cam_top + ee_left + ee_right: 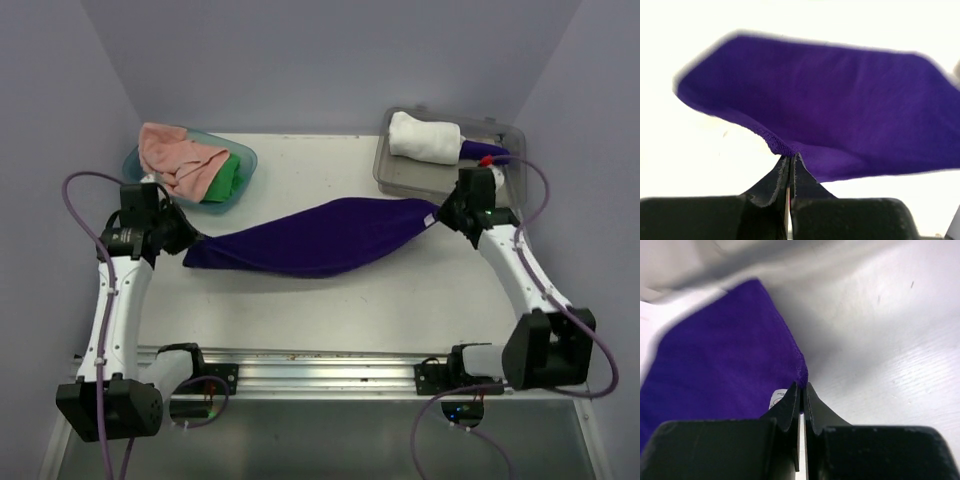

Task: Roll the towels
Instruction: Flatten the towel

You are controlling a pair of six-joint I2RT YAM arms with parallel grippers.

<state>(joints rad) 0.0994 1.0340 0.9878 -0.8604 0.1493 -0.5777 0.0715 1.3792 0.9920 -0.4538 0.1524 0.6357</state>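
A dark purple towel (315,236) hangs stretched across the middle of the table, sagging between both arms. My left gripper (188,243) is shut on its left corner; the left wrist view shows the hem (782,146) pinched at my left gripper (791,156). My right gripper (440,212) is shut on the right corner, the cloth edge (801,371) caught at my right gripper (803,386) beside a small white label. A salmon pink towel (175,158) and a bright green towel (228,178) lie crumpled in the teal tub. A rolled white towel (424,136) lies in the tray.
The teal tub (247,160) stands at the back left of the table. The clear grey tray (392,172) stands at the back right, right behind my right gripper, with a purple object (484,154) beside the roll. Purple walls close in both sides.
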